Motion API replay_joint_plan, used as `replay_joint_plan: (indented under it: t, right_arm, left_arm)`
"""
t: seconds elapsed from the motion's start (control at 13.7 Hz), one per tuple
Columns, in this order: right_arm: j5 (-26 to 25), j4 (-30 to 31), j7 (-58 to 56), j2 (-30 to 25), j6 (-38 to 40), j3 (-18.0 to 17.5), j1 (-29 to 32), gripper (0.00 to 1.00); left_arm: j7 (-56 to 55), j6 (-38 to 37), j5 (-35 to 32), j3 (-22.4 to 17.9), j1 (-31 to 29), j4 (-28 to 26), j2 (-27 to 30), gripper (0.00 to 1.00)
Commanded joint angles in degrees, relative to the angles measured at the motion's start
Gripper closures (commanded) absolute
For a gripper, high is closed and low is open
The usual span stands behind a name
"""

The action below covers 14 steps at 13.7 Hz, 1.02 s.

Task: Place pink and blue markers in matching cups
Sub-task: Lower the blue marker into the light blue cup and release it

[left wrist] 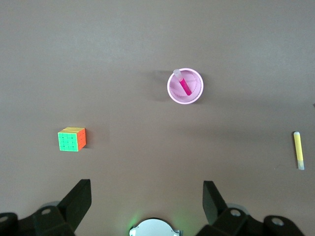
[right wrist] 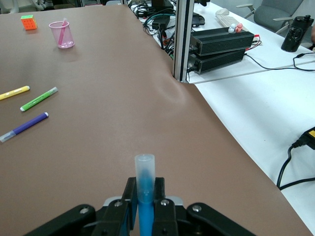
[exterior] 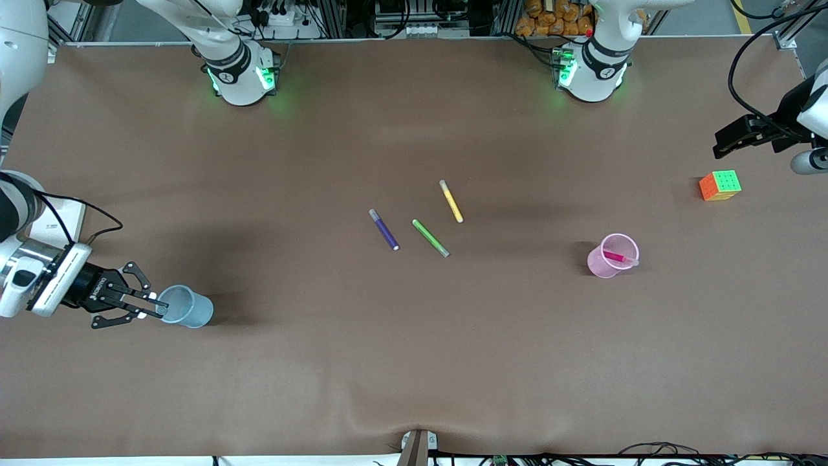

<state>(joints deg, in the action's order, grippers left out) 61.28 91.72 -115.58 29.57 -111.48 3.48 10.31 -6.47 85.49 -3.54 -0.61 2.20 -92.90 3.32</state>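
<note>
The light blue cup (exterior: 189,307) stands near the right arm's end of the table. My right gripper (exterior: 150,305) is well above its rim, shut on the blue marker (right wrist: 144,183), whose grey end sticks out past the fingers. The blue cup does not show in the right wrist view. The pink cup (exterior: 603,264) stands toward the left arm's end with the pink marker (exterior: 618,257) leaning inside it; both also show in the left wrist view, cup (left wrist: 196,93) and marker (left wrist: 184,85). My left gripper (exterior: 719,150) is open and empty, up in the air beside the cube.
A purple pen (exterior: 384,230), a green pen (exterior: 431,237) and a yellow pen (exterior: 451,201) lie at the table's middle. A colour cube (exterior: 720,185) sits near the left arm's end. The table's edge and a metal post (right wrist: 180,39) show in the right wrist view.
</note>
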Motion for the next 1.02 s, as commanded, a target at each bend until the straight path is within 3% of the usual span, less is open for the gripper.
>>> replay_joint_plan:
  t: [0.0,0.36,0.66,0.95]
  right_arm:
    - [1.4,0.1,-1.7,0.7,0.7,-0.8,1.3,1.0]
    - [0.7,0.3,1.5,2.9,0.7,-0.8,1.1,1.0]
    - [-5.3,0.2,11.1,2.8,0.6,-0.8,1.0,1.0]
    - [-6.4,0.2,11.3,3.4,-0.1,-0.8,0.9,1.0]
  left_arm:
    - [1.2,-0.7,1.1,-0.3,-0.4,-0.5,1.4,0.0]
    - [1.1,-0.9,1.1,-0.1,-0.4,-0.4,1.8,0.0]
    - [1.1,-1.2,1.1,-0.1,-0.4,-0.4,1.9,0.0]
    - [1.1,-1.3,1.1,0.0,-0.4,-0.6,2.0,0.0]
